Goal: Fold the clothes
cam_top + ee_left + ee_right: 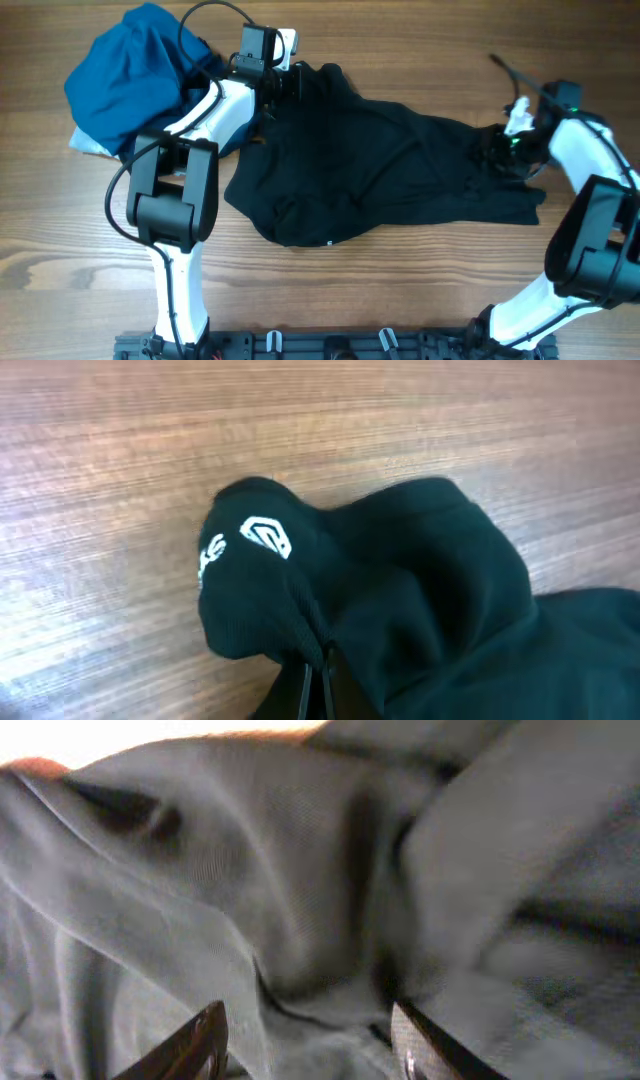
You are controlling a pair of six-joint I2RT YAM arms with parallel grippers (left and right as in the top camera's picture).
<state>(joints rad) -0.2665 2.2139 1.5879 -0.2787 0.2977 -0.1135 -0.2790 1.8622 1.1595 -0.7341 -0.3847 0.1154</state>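
**Figure.** Overhead and wrist views: the gripping stage, before any fold is made. The black shirt [380,170] lies crumpled across the middle of the desk [400,310], running from near the far edge towards the right edge. The left gripper [318,672], at the shirt's far end, has its fingers pressed together on a pinch of black cloth, near the white logo [265,538]. The right gripper [310,1045], at the shirt's right end, has its fingers [195,1045] spread with a ridge of cloth lying between them; no pinch shows there. A blue bundle [135,75] sits in the far left corner, beyond the left arm. Judged from this layout, the step in hand is securing two ends of the garment. The next move calls for the right fingers to close on the cloth, then for the left fingers to open and close again
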